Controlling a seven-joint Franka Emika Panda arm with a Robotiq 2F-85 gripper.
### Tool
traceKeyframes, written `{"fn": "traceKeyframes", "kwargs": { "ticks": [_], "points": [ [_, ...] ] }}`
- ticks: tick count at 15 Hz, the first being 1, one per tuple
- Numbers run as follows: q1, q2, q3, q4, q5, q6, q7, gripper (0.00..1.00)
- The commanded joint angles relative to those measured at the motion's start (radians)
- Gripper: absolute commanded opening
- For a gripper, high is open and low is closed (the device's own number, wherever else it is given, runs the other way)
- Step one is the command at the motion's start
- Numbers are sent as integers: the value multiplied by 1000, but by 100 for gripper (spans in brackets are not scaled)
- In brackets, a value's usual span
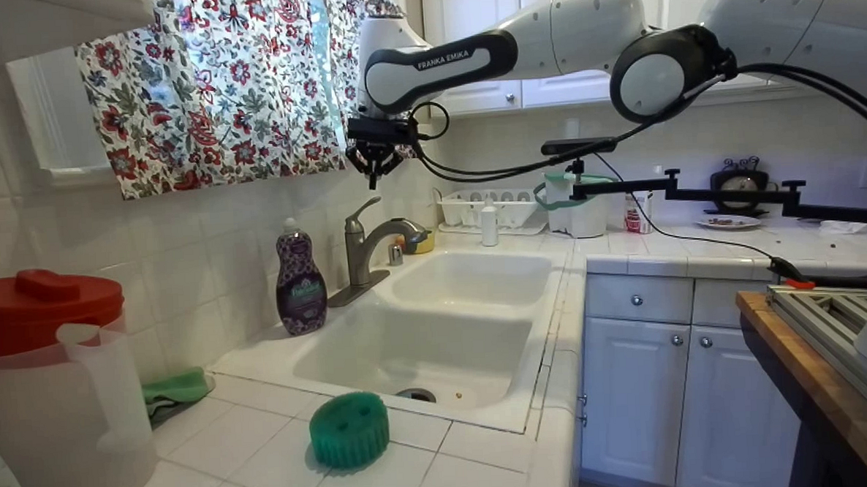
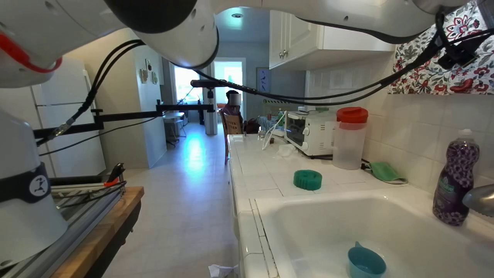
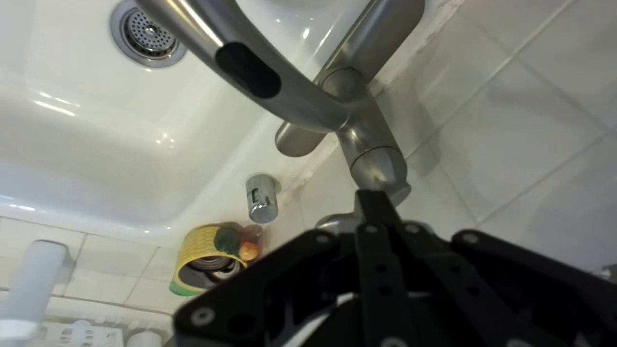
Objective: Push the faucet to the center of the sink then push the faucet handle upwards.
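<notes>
The grey metal faucet (image 1: 359,254) stands at the back edge of the white double-bowl sink (image 1: 554,326). Its arched spout (image 3: 250,72) reaches out over the sink; in an exterior view only the spout tip (image 2: 480,200) shows. The faucet handle (image 1: 365,208) slants up from the top of the faucet body. My gripper (image 1: 373,182) points down just above the handle, with a small gap seen in the other exterior view. In the wrist view the gripper (image 3: 378,197) has its fingertips together, with nothing seen between them. There its fingers hide much of the handle (image 3: 337,221).
A purple soap bottle (image 1: 301,278) stands beside the faucet. A metal cap (image 3: 262,197) and a yellow holder (image 3: 207,260) are on the other side. The tiled wall and curtain (image 1: 229,84) are close behind. A teal cup (image 2: 366,262) lies in a bowl.
</notes>
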State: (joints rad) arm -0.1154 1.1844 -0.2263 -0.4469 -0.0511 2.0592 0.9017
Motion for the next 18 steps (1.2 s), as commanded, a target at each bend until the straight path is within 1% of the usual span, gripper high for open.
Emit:
{"fn": "traceKeyframes", "kwargs": {
  "ticks": [1,3,4,5,7,13,14,15,16,17,18],
  "points": [
    [-7,9,-16,-7,-30,30,102,0],
    [-18,15,-17,-8,-30,36,167,0],
    [-21,17,-17,-9,-26,36,215,3],
    [-21,16,-21,-11,-28,26,259,28],
    [-12,19,-22,-10,-32,24,328,30],
    [16,24,-10,-2,-27,72,493,73],
    [11,25,-2,-4,-19,80,506,32],
    [8,26,0,-6,-17,84,521,36],
    [3,25,2,-9,-14,87,534,35],
    [-1,24,4,-10,-12,89,548,29],
    [-9,34,7,6,-9,82,563,43]
  ]
}}
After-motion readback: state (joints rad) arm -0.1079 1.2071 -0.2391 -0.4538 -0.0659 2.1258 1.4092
